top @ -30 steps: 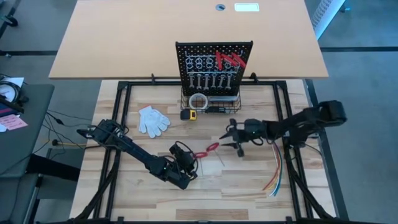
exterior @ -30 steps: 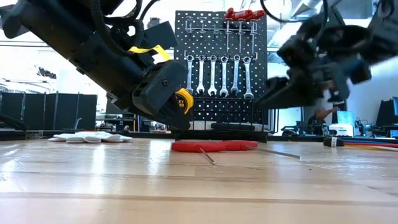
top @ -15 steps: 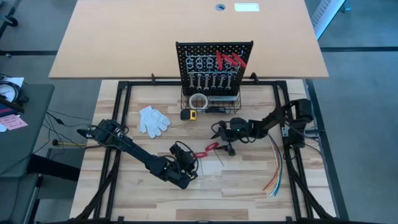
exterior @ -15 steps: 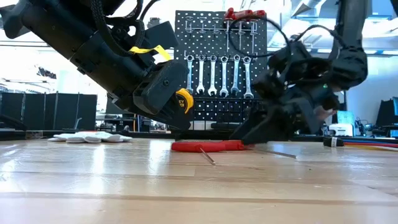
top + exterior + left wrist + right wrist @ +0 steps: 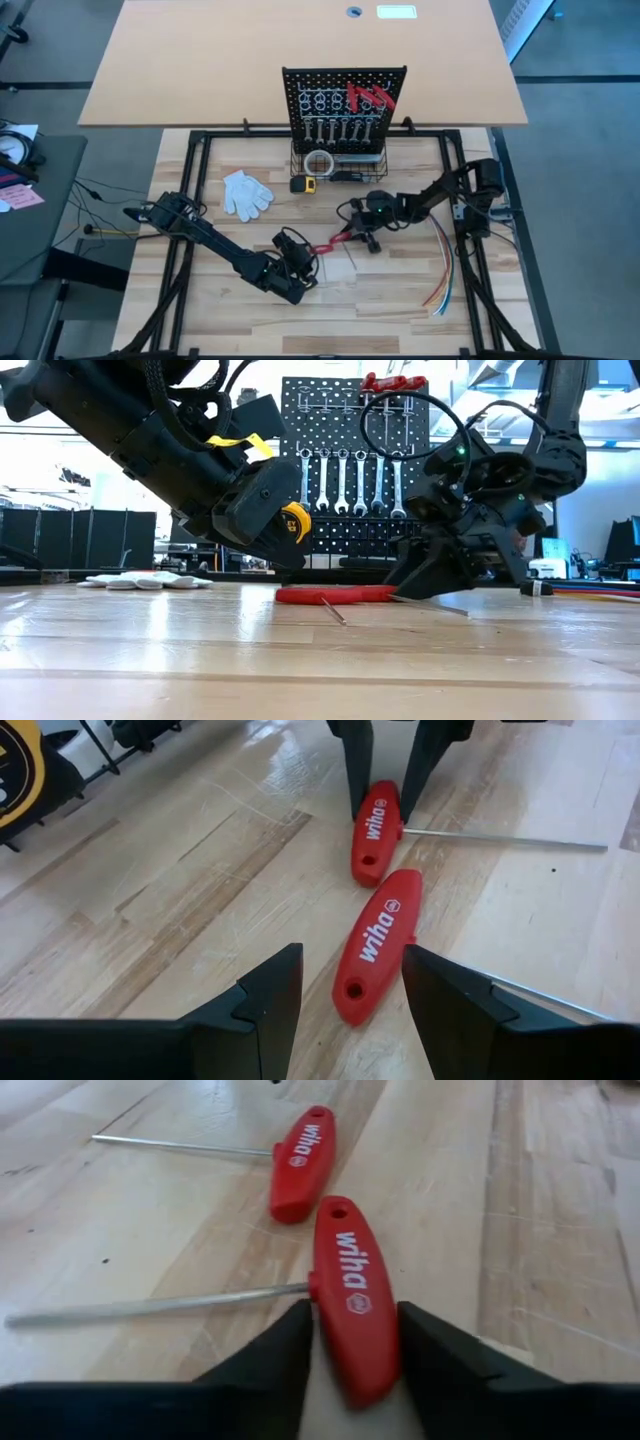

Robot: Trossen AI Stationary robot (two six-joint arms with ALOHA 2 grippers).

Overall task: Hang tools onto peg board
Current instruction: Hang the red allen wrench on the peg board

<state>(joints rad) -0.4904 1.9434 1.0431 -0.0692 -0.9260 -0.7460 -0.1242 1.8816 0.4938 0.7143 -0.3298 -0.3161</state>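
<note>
Pale wooden planking (image 5: 400, 300) forms the work surface seen from above, framed by black rails, with the upright black perforated peg board (image 5: 344, 100) at its far edge, silver wrenches and red tools already hung on it; a white glove (image 5: 245, 192) and a bundle of coloured wires (image 5: 443, 272) lie well apart to either side. Two red T-handled hex keys (image 5: 335, 240) lie near the middle; the right gripper (image 5: 358, 235) is set down over the one nearer it, while the left gripper (image 5: 298, 262) waits just beside the other.

At table height, the right gripper (image 5: 425, 582) is seen with fingertips on the wood at the end of the red handles (image 5: 335, 595).

Past the left arm's parted, empty fingers (image 5: 270, 1000), both red handles (image 5: 378, 945) are seen, end to end.

From the right wrist, the near handle (image 5: 350, 1295) is straddled by fingers (image 5: 275, 1345) lying against its sides; a firm clamp cannot be confirmed.

A slip is judged possible if the rounded handle is lifted before being clenched; the neighbouring key could be knocked. Open table is left towards the board.
</note>
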